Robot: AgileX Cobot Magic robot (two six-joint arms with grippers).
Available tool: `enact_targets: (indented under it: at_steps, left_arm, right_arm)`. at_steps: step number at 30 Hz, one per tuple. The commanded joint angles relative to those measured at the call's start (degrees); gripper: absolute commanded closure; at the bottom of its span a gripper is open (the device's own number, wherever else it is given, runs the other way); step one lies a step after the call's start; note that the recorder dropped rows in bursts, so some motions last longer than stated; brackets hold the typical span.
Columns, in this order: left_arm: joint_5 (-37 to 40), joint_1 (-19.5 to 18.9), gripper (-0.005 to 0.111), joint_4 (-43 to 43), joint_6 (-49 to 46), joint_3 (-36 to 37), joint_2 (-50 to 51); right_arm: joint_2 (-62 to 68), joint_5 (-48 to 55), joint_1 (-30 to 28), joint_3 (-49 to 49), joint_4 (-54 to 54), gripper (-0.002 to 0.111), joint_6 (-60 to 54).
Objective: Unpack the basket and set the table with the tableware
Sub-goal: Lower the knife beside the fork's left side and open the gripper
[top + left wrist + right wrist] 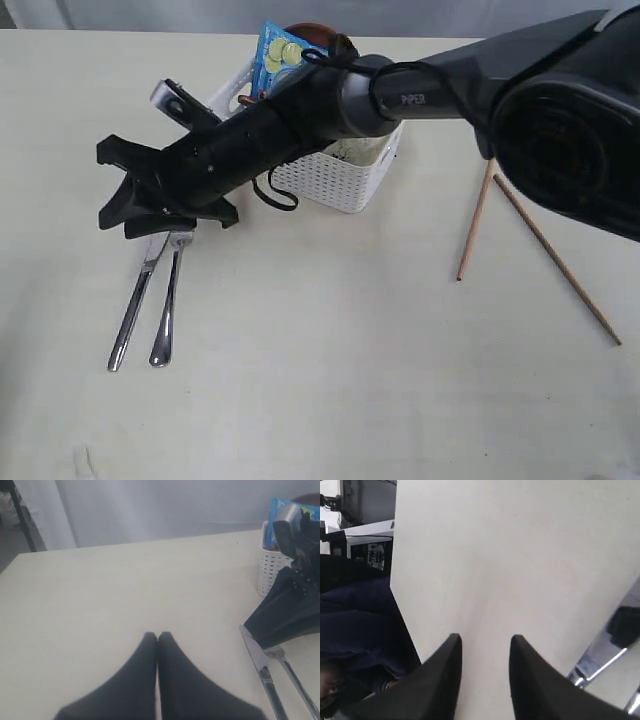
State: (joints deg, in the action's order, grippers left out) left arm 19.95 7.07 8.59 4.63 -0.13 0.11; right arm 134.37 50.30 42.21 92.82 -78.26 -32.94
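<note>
Reaching leftward across the basket (pixel 335 180), right claw (pixel 102 185) parted and empty above knife (pixel 135 300) and fork (pixel 168 310), left claw (pixel 157 636) closed, empty

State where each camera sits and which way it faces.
Exterior: high above the table, looking down; right arm reaches across, right gripper over knife and fork.
Left wrist: low, facing across the table towards the basket; left gripper, jaws shut.
Right wrist: facing down at the table; own jaws open.
Exterior and left wrist share knife, fork, basket.
</note>
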Motion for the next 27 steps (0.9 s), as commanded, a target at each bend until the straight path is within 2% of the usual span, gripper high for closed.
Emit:
enact_targets:
  at_steps: [1, 3, 6, 7, 9, 13, 27]
  left_arm:
    - [-0.03, 0.29, 0.107, 0.15, 0.13, 0.13, -0.11]
    - [-0.03, 0.29, 0.107, 0.15, 0.13, 0.13, -0.11]
    - [-0.03, 0.29, 0.107, 0.15, 0.13, 0.13, -0.11]
    - [-0.03, 0.29, 0.107, 0.15, 0.13, 0.13, -0.11]
    - [-0.03, 0.29, 0.107, 0.15, 0.13, 0.13, -0.11]
    - [-0.03, 0.29, 0.107, 0.15, 0.13, 0.13, -0.11]
    - [-0.03, 0.29, 0.107, -0.25, 0.13, 0.13, -0.11]
  right_arm:
    - [-2.65, 1.11, -0.13, 0.38, 6.74, 0.095, 0.54]
    - [-4.85, 1.48, 0.27, 0.38, 14.74, 0.108, 4.04]
    - [-9.43, -0.71, 3.56, 0.38, 30.78, 0.109, 14.71]
    - [-10.75, -2.56, 6.27, 0.38, 41.51, 0.109, 22.59]
    - [-10.82, -3.92, 9.75, 0.38, 51.72, 0.109, 30.31]
    - [-8.13, -7.83, 12.44, 0.38, 52.90, 0.109, 30.83]
    - [-4.55, -15.90, 12.05, 0.38, 53.37, 0.109, 30.15]
